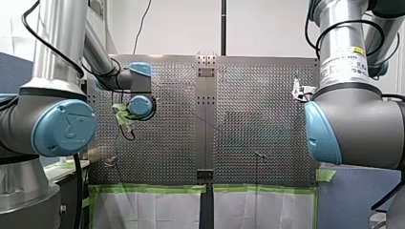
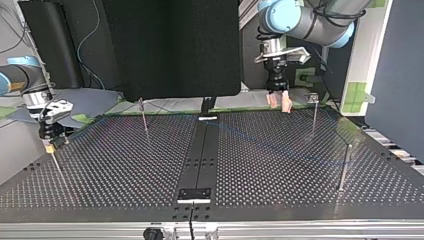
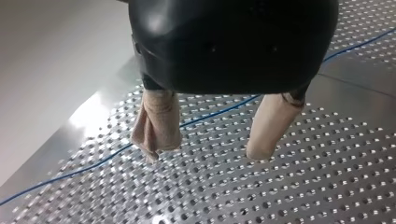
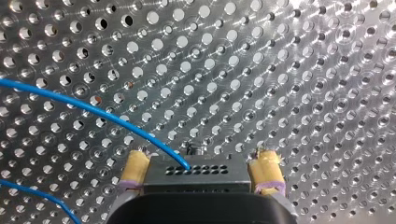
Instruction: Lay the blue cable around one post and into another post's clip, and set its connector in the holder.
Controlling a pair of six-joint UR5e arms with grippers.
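In the right wrist view a black connector (image 4: 196, 170) with rows of small holes sits between the yellow pads of my right gripper (image 4: 201, 156). Both pads lie against its sides. The blue cable (image 4: 93, 107) curves over the perforated table into it. In the top view my right gripper (image 2: 50, 144) hangs low at the table's left edge, just over a thin post (image 2: 55, 162). My left gripper (image 3: 208, 151) stands open with beige pads, nothing between them, and the cable (image 3: 219, 111) lies on the table beneath. It hovers at the far edge (image 2: 279, 104).
Thin upright posts stand on the table (image 2: 125, 165): one at the far left of centre (image 2: 144, 117), one at the far right (image 2: 314, 115) and one nearer on the right (image 2: 344, 167). A dark centre strip (image 2: 202, 160) carries a small black plate (image 2: 195, 194).
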